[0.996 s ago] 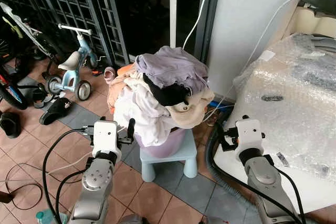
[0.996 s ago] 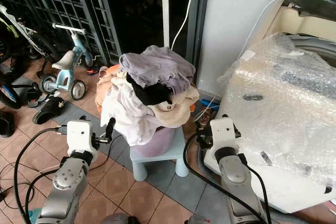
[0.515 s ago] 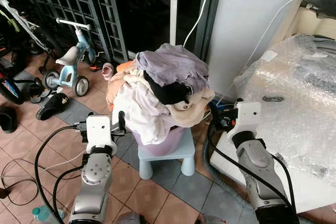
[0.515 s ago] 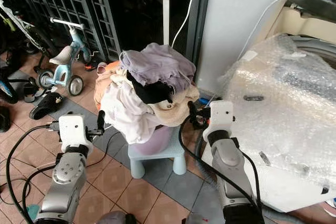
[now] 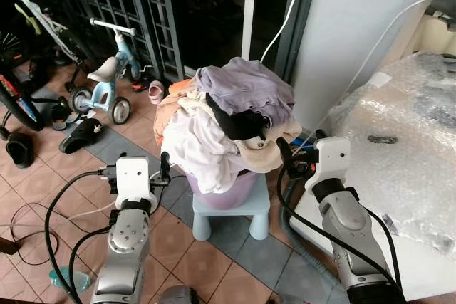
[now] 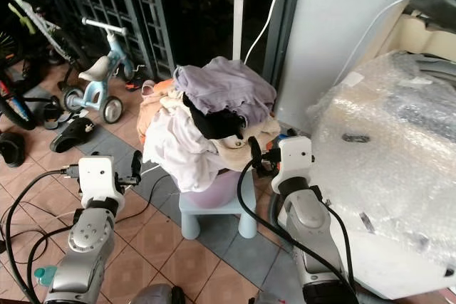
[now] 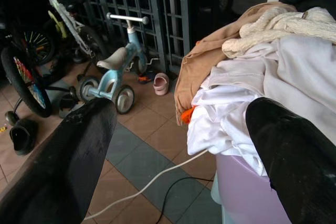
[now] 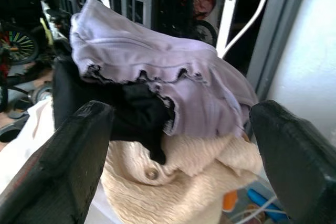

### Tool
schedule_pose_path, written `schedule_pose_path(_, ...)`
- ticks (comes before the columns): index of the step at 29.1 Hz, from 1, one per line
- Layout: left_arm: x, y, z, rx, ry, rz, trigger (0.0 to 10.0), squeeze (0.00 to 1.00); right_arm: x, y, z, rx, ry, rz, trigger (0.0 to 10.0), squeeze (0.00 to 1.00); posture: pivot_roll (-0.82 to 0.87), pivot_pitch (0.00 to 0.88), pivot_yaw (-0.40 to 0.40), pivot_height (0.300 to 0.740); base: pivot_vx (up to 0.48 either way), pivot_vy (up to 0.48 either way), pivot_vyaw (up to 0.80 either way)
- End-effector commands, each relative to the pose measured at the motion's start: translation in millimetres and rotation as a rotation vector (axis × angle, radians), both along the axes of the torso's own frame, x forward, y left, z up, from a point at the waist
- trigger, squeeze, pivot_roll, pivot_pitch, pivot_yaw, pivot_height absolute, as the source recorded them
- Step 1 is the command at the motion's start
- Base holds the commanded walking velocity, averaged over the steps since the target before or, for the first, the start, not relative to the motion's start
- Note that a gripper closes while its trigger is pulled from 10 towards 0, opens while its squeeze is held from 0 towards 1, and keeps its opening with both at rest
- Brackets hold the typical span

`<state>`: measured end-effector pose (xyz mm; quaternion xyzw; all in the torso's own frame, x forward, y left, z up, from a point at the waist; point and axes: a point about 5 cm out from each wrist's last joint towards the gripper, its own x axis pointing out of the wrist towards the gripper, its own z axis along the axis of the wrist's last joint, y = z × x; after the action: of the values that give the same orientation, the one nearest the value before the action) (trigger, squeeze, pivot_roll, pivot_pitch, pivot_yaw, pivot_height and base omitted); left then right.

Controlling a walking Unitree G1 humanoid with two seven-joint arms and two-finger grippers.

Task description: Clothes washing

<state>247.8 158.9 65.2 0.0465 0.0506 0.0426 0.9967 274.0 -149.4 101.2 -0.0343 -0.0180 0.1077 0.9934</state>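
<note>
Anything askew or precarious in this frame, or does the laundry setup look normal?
The lilac plastic laundry basket is overfilled: its heap of clothes rises well above the rim and white garments spill down one side. It stands on a small pale blue plastic stool, so the load looks top-heavy. Both grippers, left and right, are open beside it.

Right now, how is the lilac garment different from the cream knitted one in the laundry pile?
The lilac garment lies at the very top of the pile; the cream knit sits lower, beneath it and the black garment. The lilac one is smooth with a dark scalloped edge; the cream one is ribbed and shows a button. Both lie heaped above the lilac basket.
</note>
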Motion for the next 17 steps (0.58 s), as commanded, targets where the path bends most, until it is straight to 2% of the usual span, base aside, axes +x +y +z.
schedule_pose_path(1, -0.4, -1.6, 2.4, 0.004, -0.006, -0.012, 10.0, 0.0, 2.3, -0.1, 8.0, -0.005, -0.034, 0.012, 10.0, 0.0, -0.02, 0.0, 0.048, 0.74, 0.251, 0.0, 0.61)
schedule_pose_path(4, -1.5, -1.1, 2.2, 0.006, -0.006, -0.016, 10.0, 0.0, 3.3, -4.0, 7.2, -0.001, -0.031, 0.005, 10.0, 0.0, -0.02, 0.0, 0.042, 0.74, 0.277, 0.0, 0.54)
schedule_pose_path(8, -4.4, 1.1, -2.3, 0.005, 0.01, -0.007, 10.0, 0.0, 2.7, -8.5, -0.9, 0.006, 0.012, -0.02, 10.0, 0.0, -0.01, 0.0, 0.02, 0.74, 0.295, 0.0, 0.0)
schedule_pose_path(17, -3.2, -1.3, -2.9, 0.005, 0.011, -0.017, 10.0, 0.0, 4.2, 2.9, 0.1, 0.007, 0.008, 0.033, 10.0, 0.0, -0.01, 0.0, 0.025, 0.74, 0.34, 0.0, 0.0)
